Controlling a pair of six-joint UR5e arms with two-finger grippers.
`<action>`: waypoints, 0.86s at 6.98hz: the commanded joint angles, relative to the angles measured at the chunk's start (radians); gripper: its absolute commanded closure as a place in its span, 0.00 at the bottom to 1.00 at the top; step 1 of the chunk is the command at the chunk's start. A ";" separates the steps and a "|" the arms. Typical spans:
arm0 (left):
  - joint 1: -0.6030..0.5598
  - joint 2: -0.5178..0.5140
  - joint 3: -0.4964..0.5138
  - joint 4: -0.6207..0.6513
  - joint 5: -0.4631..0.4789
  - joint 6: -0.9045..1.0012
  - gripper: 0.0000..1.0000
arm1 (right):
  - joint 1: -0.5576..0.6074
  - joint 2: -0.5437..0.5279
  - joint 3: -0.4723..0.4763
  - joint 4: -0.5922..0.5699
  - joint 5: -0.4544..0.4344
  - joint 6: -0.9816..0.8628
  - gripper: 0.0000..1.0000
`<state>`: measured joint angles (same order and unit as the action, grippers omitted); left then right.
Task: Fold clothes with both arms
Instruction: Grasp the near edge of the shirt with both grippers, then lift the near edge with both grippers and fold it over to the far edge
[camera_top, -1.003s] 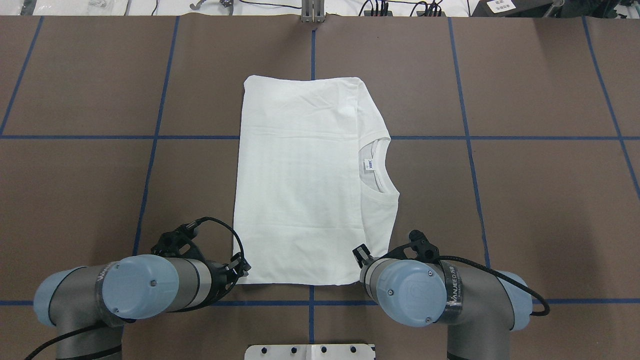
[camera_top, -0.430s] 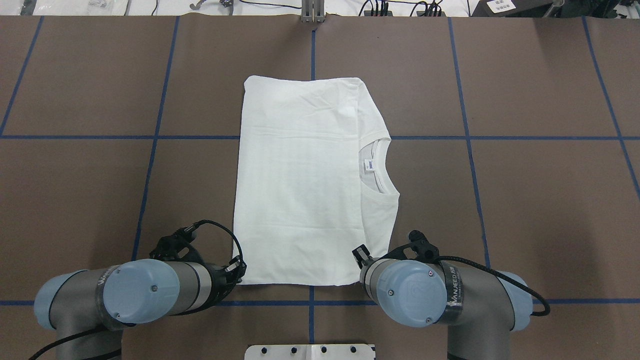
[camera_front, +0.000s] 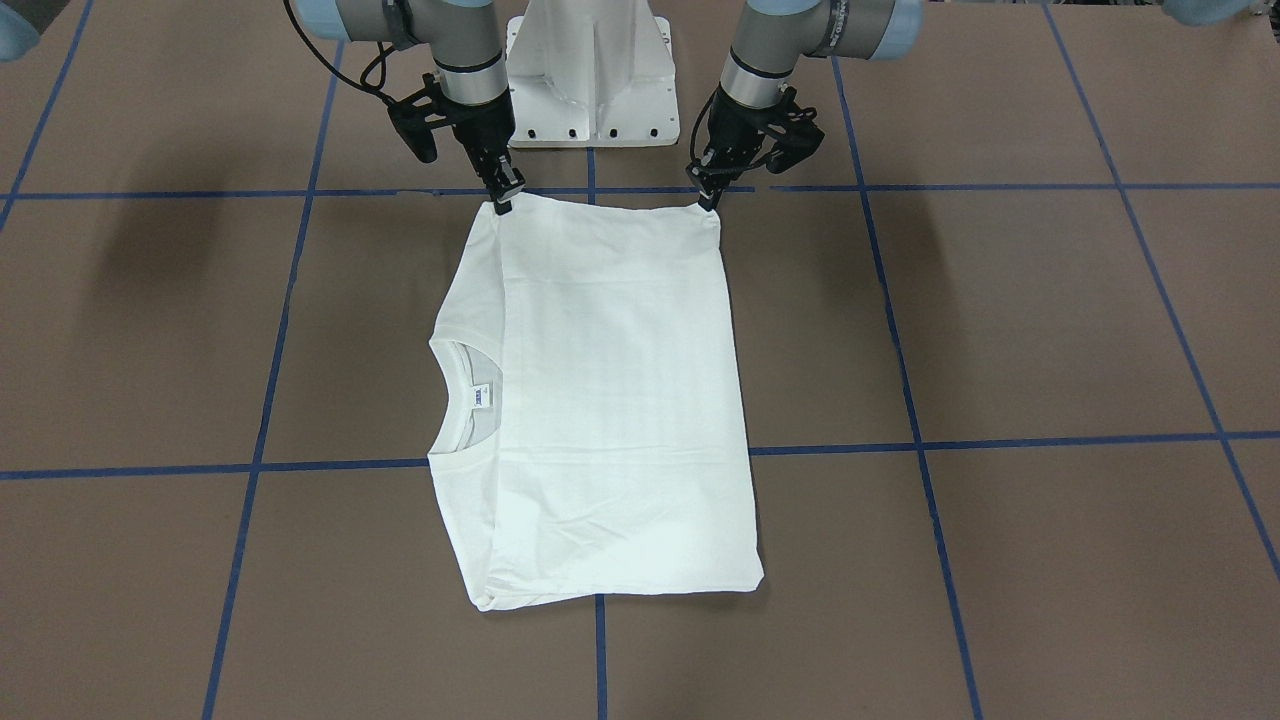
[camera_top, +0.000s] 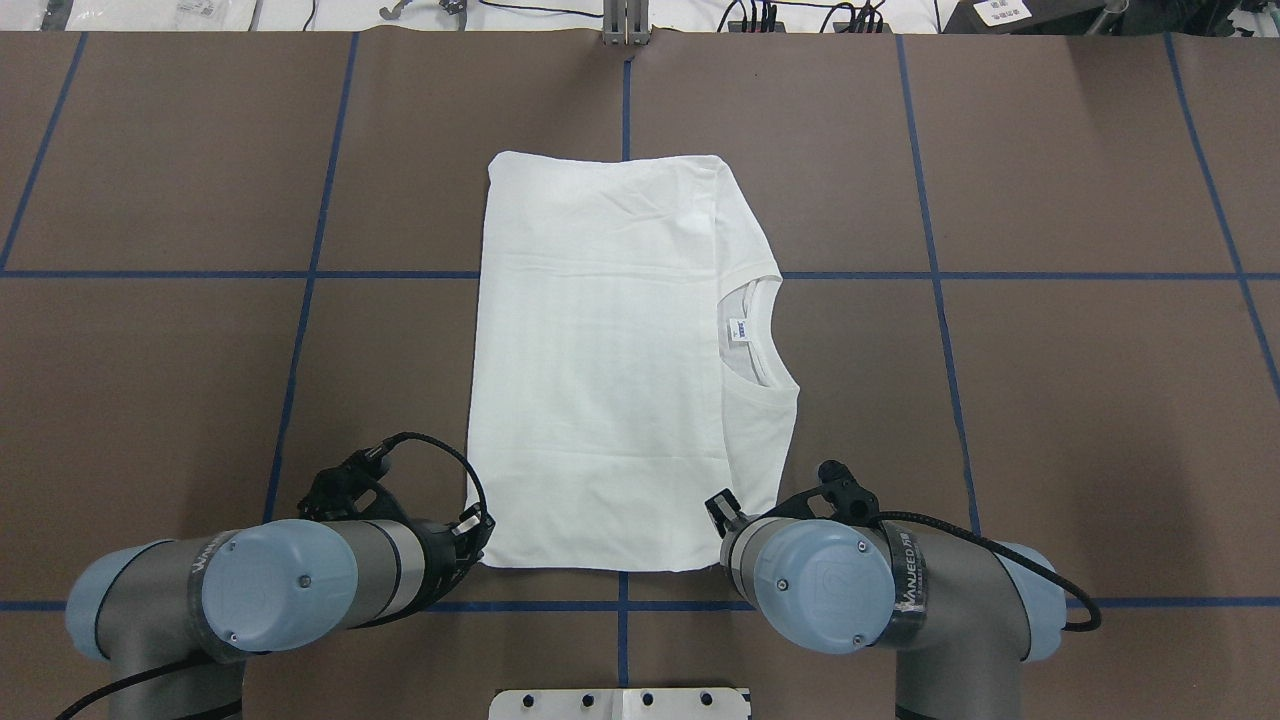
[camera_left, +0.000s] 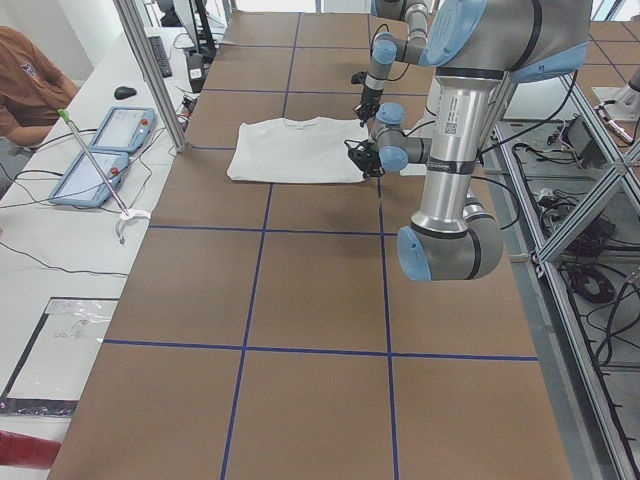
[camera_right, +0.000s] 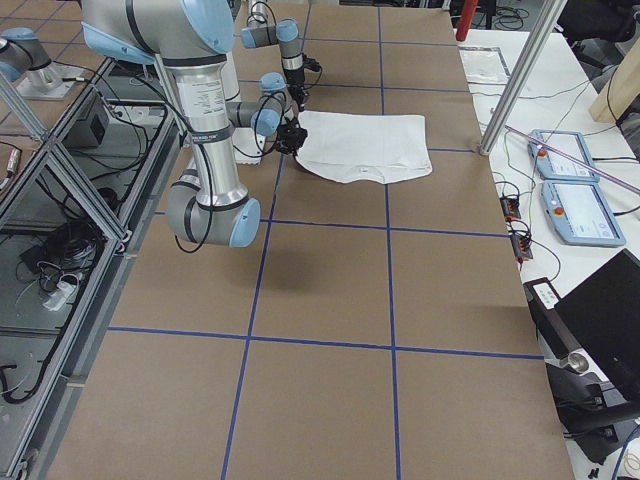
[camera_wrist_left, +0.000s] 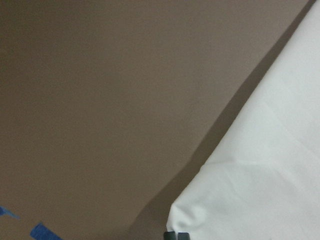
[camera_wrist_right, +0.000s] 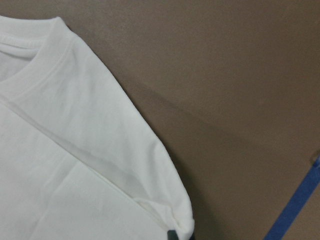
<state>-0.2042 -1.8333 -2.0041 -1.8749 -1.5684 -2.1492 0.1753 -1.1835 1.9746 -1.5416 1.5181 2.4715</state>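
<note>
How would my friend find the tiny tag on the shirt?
Start at the brown table with blue lines; a white T-shirt lies folded in its middle. Find the round collar on its edge toward the robot's right. Just inside it sits the label, a tiny white square with blue print, the only colour showing on the shirt.

In the front-facing view the left arm (camera_front: 765, 55) at upper right and the right arm (camera_front: 468, 50) at upper left reach steeply down, wrists nearly vertical. The left gripper (camera_front: 709, 198) and the right gripper (camera_front: 505, 200) each have fingers (camera_front: 499, 183) pinched together on a T-shirt (camera_front: 610, 400) corner.
</note>
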 joint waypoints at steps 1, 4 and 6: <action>0.055 0.032 -0.121 0.019 0.001 -0.059 1.00 | -0.017 -0.021 0.063 -0.002 -0.007 0.007 1.00; 0.163 0.032 -0.351 0.190 0.004 -0.153 1.00 | -0.146 -0.136 0.275 -0.061 -0.107 0.061 1.00; 0.087 0.011 -0.375 0.250 -0.012 -0.076 1.00 | -0.049 -0.090 0.331 -0.136 -0.054 0.044 1.00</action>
<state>-0.0716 -1.8094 -2.3627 -1.6586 -1.5704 -2.2738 0.0656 -1.3011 2.2768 -1.6429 1.4275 2.5271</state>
